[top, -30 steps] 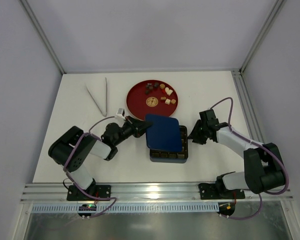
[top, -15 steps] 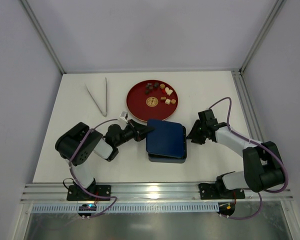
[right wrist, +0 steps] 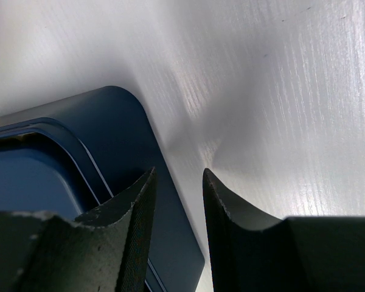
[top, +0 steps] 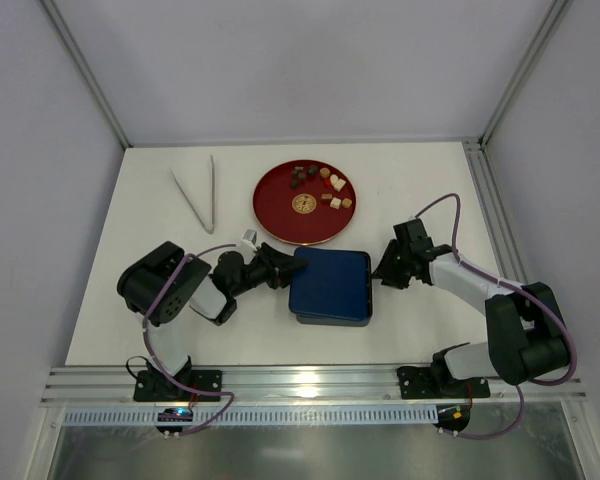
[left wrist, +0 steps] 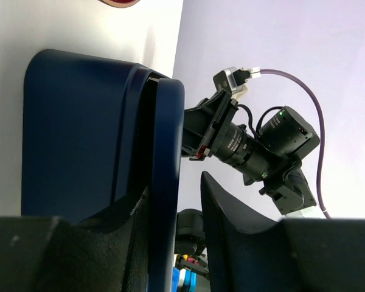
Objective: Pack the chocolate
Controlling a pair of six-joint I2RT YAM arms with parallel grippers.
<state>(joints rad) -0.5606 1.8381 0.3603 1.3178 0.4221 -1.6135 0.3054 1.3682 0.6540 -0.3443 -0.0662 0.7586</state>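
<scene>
Several pieces of the chocolate [top: 325, 186], brown, tan and cream, lie on a red plate [top: 280, 215] at the back. The navy lid [top: 330, 283] lies flat over the tray, of which only a dark sliver [top: 330, 321] shows at the right edge. My left gripper [top: 284, 268] is at the lid's left edge. In the left wrist view the lid's rim [left wrist: 168, 140] runs between the open jaws [left wrist: 175, 185], against one finger and clear of the other. My right gripper [top: 381, 269] is at the lid's right edge, open [right wrist: 179, 171] with nothing between its fingers beside the lid [right wrist: 79, 134].
White tongs [top: 200, 195] lie at the back left of the white table. An aluminium rail [top: 300, 385] runs along the near edge, where both arm bases are bolted. Grey walls close in the table at the back and on both sides.
The lid has come down from a tilt and now lies flat over the tray, shifted slightly left. My left gripper has opened off the lid's rim. The right gripper has hardly moved.
</scene>
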